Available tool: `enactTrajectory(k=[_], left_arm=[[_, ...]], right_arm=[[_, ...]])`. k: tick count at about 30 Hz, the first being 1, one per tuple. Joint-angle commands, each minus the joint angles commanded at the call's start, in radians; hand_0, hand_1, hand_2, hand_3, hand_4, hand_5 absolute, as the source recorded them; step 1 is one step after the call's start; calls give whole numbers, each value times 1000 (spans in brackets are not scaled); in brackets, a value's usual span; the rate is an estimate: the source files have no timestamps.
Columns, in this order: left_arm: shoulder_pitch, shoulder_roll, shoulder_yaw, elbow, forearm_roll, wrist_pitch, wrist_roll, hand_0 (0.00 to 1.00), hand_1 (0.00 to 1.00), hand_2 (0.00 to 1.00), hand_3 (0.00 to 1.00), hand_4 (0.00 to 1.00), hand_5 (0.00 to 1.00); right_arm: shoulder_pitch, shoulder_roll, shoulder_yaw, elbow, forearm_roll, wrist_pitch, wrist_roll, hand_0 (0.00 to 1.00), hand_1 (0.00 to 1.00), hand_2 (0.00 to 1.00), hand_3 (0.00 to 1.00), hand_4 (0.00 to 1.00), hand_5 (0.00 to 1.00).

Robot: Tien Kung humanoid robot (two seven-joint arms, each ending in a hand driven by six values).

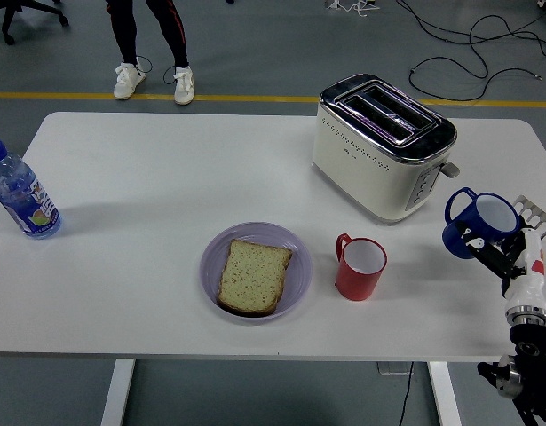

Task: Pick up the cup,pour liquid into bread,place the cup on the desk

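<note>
My right hand (496, 250) comes up from the lower right corner and is shut on a blue cup (475, 222), which hangs tilted above the table's right side, handle toward the toaster. A slice of bread (252, 275) lies on a purple plate (297, 257) near the front middle. A red cup (359, 267) stands upright just right of the plate. The left arm does not show.
A cream toaster (381, 146) stands behind the red cup. A metal rack (533, 211) sits at the right edge, partly behind the blue cup. A water bottle (19, 194) stands at the far left. A person's legs show beyond the table's far side.
</note>
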Motion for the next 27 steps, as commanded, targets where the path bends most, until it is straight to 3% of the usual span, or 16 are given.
enactTrajectory(k=[10,11,16,17,20,24,27], left_arm=[[-2,3,-19,0,17,-1,1,654,690,710,604,338,919],[-2,3,-21,0,17,-1,1,655,690,710,604,338,919],[-3,4,-28,0,18,1,0,655,690,710,604,338,919],[-3,4,-29,0,18,1,0,655,690,710,604,338,918],[-2,4,-27,0,8,4,-1,655,690,710,604,338,918],[-1,4,-24,0,4,6,-4,654,690,710,604,338,919],[0,3,-21,0,-5,8,-4,654,690,710,604,338,919]], right_arm=[[0,-106,75,335,-174,35,-320,328,321,498,544,714,39],[3,-117,77,365,-193,36,-352,297,283,468,533,668,2],[27,-159,51,498,-294,67,-521,297,283,468,533,668,2],[36,-169,33,518,-322,82,-563,275,243,436,521,678,8],[77,-193,-25,518,-369,128,-637,275,243,436,521,678,8],[176,-245,-158,518,-409,197,-684,291,258,446,521,651,2],[243,-266,-262,518,-453,214,-701,291,258,446,521,651,2]])
